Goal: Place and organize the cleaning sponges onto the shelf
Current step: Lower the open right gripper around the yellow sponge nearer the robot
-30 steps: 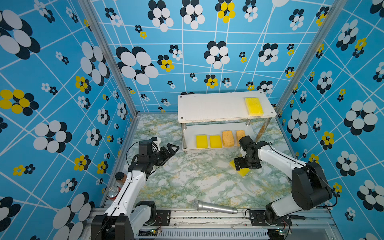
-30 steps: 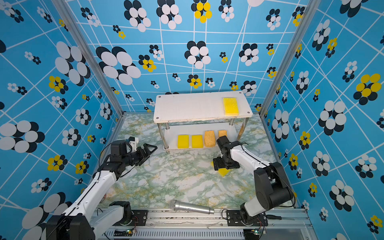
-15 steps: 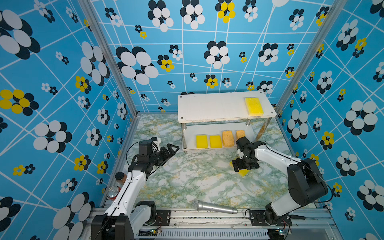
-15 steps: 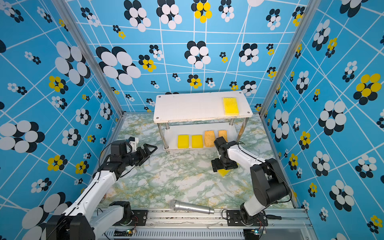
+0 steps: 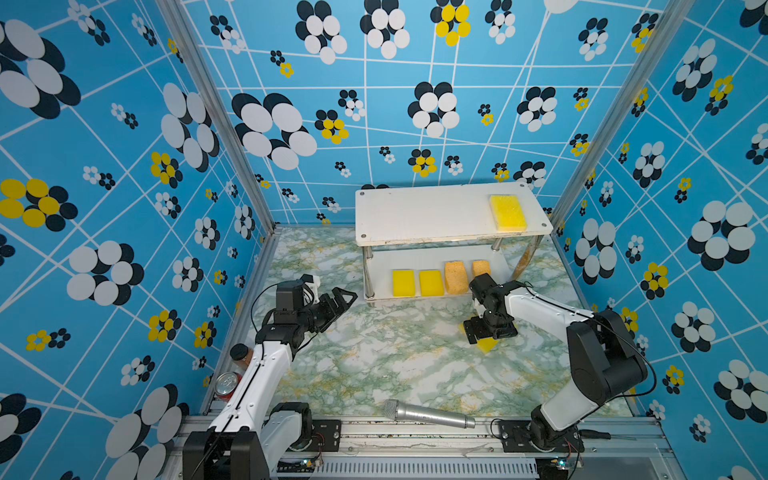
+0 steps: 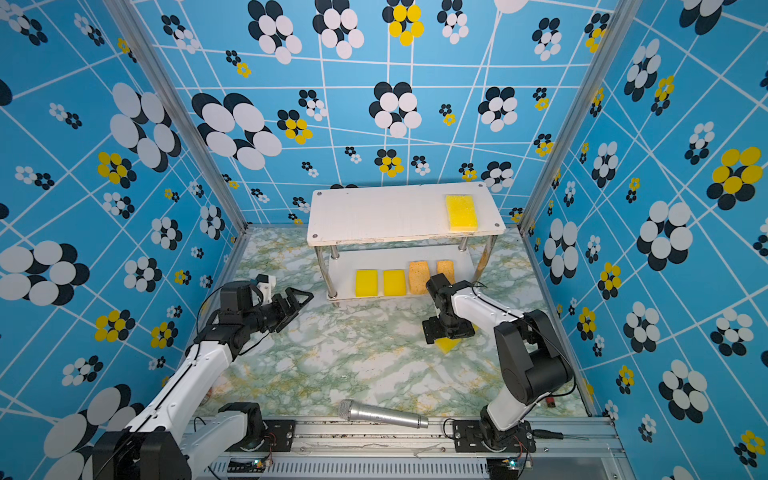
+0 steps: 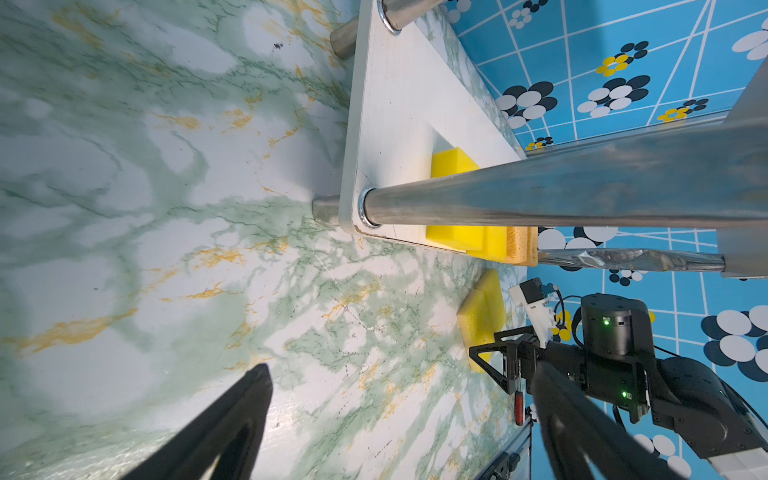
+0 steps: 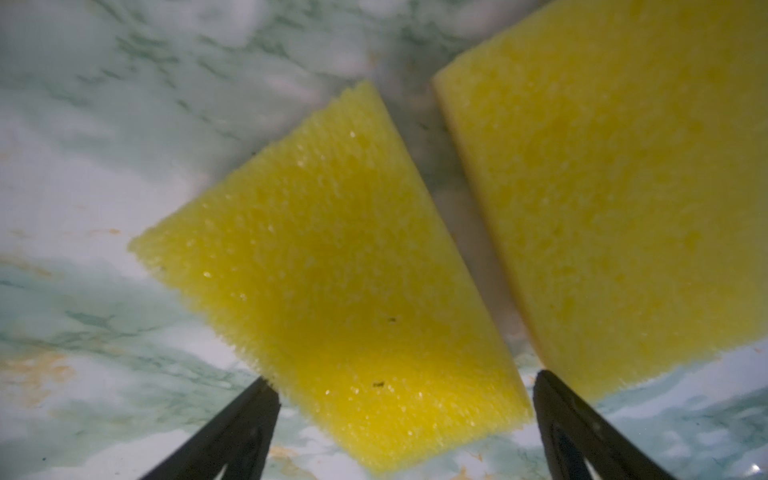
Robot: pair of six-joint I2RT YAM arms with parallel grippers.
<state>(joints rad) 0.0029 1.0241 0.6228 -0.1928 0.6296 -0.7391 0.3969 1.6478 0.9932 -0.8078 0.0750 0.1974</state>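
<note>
The shelf (image 5: 415, 216) (image 6: 374, 216) stands at the back. One flat yellow sponge (image 5: 508, 212) lies on its top board. Its lower board holds two bright yellow sponges (image 5: 403, 283) (image 5: 431, 282) and two orange-tan ones (image 5: 455, 277) (image 5: 481, 268). Two more flat yellow sponges (image 8: 332, 270) (image 8: 615, 187) lie side by side on the floor, mostly hidden in both top views. My right gripper (image 5: 490, 330) (image 8: 405, 382) points down over them, open, its fingers either side of one sponge's near end. My left gripper (image 5: 340, 297) (image 7: 399, 374) hovers open and empty, left of the shelf.
A silver microphone (image 5: 428, 413) lies near the front rail. A can (image 5: 226, 384) and a dark-capped bottle (image 5: 241, 355) stand by the left wall beside my left arm. Patterned walls close in the marbled floor (image 5: 374, 365) on three sides.
My right gripper has lowered slightly over the floor sponges and stays open. The left arm has not moved.
</note>
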